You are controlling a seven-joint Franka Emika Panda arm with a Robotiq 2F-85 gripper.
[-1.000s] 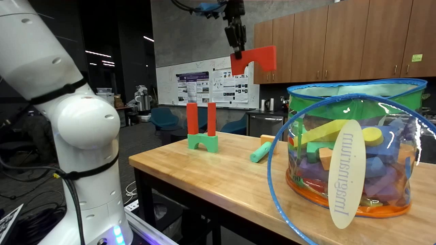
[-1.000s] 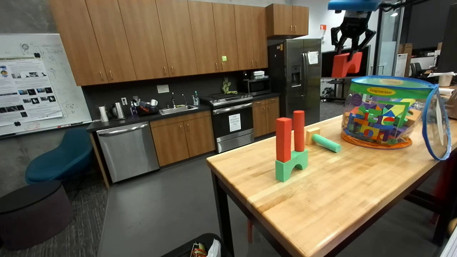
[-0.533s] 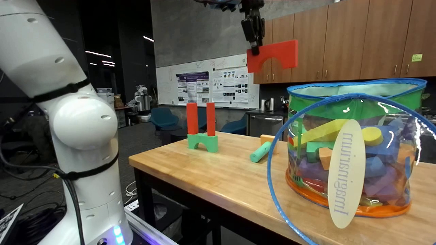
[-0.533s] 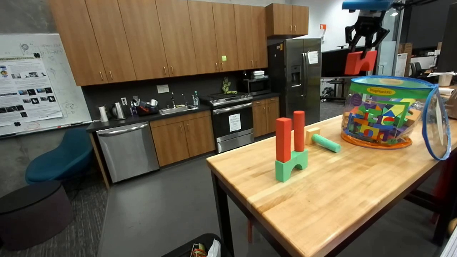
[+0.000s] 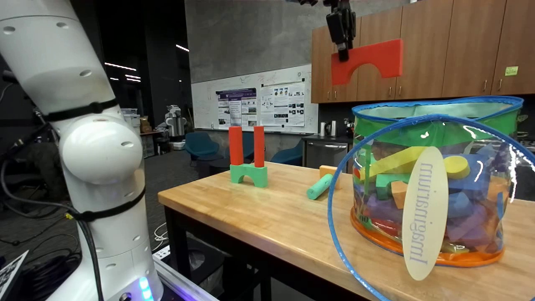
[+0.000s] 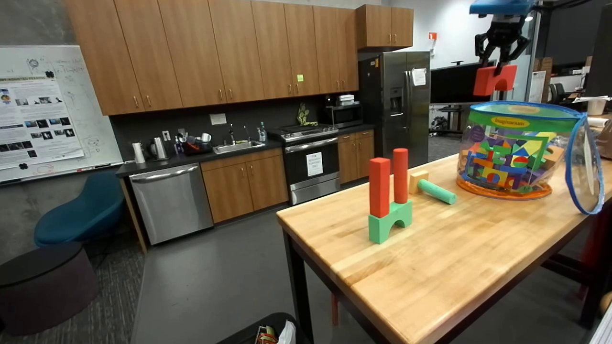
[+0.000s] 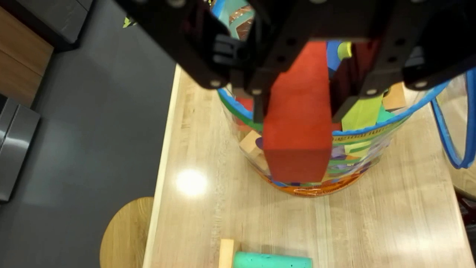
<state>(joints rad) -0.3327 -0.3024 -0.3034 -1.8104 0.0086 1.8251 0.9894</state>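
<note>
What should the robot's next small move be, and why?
Probably lower the red arch block into the open clear bag: the fingers grip it above the bag, though in the wrist view its lower end shows beyond the blue rim.

end effector (image 5: 343, 55): clamped on red arch block (image 5: 368, 54) | two red pillars (image 5: 235, 146): upright atop green arch block (image 5: 249, 169)

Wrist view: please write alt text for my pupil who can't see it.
A gripper holds a red block; beyond it, an open, clear tub of colourful blocks stands on a wooden table. A green cylinder lies at the frame's bottom edge.
</note>
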